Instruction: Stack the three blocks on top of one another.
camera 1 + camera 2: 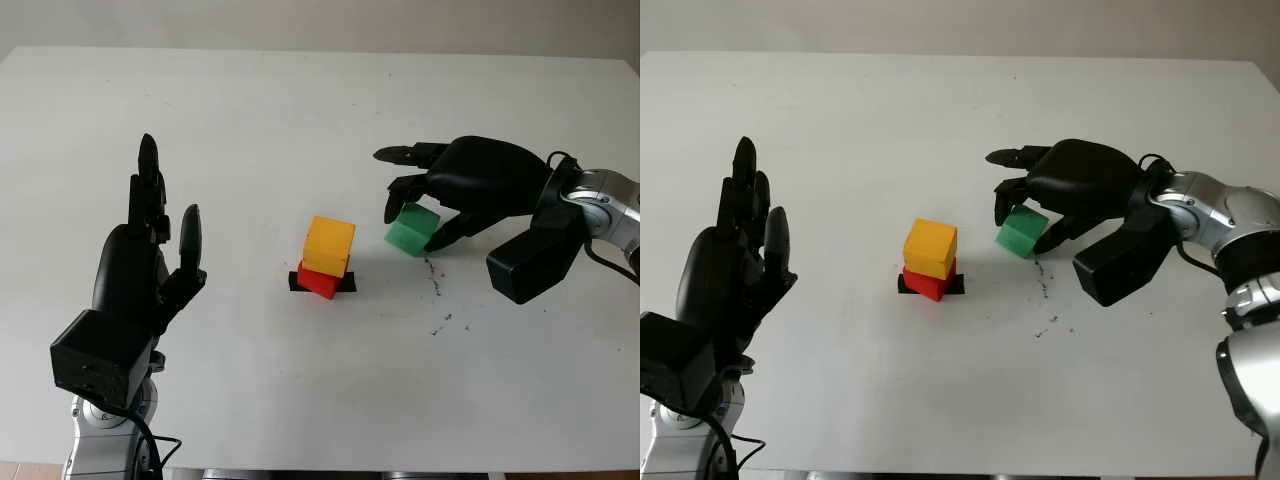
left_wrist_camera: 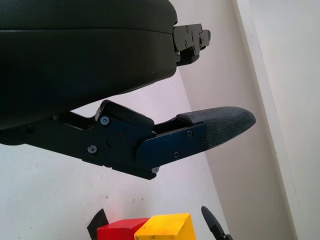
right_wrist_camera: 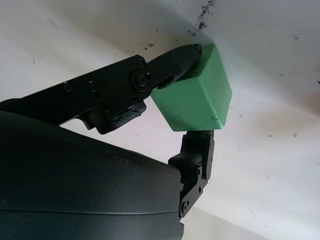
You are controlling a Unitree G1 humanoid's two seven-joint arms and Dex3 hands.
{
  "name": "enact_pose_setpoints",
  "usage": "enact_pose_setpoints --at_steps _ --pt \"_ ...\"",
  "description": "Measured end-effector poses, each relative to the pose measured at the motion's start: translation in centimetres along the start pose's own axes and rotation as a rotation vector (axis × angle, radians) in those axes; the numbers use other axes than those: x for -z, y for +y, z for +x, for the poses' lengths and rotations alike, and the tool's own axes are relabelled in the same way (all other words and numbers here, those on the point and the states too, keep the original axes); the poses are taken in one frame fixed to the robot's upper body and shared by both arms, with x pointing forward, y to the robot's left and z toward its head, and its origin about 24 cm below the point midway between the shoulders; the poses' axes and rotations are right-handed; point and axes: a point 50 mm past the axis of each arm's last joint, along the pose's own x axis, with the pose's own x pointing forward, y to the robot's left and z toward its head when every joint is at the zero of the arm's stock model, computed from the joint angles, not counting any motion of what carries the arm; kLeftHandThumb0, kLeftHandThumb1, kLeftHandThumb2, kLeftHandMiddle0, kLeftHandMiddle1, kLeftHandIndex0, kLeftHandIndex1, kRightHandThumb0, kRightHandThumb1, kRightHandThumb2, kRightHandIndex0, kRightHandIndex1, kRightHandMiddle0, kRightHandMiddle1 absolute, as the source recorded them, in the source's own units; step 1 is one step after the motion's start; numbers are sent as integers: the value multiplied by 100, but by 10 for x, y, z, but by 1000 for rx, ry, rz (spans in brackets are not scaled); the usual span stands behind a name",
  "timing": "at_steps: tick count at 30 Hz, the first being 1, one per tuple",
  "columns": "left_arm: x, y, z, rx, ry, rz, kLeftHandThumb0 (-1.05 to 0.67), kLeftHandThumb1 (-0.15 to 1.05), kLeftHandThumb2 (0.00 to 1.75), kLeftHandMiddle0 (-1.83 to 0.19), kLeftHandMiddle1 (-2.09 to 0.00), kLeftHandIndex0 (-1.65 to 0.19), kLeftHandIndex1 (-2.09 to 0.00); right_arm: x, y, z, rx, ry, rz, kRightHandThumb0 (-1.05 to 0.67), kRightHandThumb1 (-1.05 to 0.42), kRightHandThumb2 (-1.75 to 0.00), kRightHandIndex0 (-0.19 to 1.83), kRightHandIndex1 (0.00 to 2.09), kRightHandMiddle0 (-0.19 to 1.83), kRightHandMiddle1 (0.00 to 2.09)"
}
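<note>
Right wrist view: right hand (image 3: 192, 107) pinched the small, rigid green plastic cube (image 3: 196, 97) on opposite faces, right of the yellow-on-red block stack (image 1: 326, 257); probably light and smooth. Left hand (image 1: 150, 250) open, left of stack.

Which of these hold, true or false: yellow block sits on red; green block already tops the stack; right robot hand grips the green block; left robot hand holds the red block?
1. The yellow block sits on the red block. True.
2. The green block tops the stack. False: it is beside the stack, off to the robot's right, near the table.
3. The right robot hand grips the green block. True: fingers pinch it from two sides in the right wrist view.
4. The left robot hand holds the red block. False: it is open, raised left of the stack.
</note>
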Motion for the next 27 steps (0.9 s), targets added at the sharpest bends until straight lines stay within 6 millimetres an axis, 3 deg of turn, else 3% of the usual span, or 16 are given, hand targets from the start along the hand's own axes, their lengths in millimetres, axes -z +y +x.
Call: enact_pose_setpoints --at_steps 6,10,16,27 --pt "0 0 0 1 0 5 -77 105 69 15 -5 15 -6 4 -13 1 23 22 -1 -40 -92 -5 22 7 49 116" --pt "0 -1 0 3 -2 8 -76 105 69 13 -6 14 -6 8 -31 1 52 46 -6 -39 -89 -5 26 7 58 106" --pt "-1 -3 1 10 -6 4 -76 105 68 13 -6 14 -6 7 -61 -1 88 38 22 -39 -88 -5 26 6 59 107" --pt "-2 -4 2 9 -11 6 -77 105 69 14 -5 15 -5 -15 -123 6 51 -54 78 -41 -85 -5 33 8 68 105"
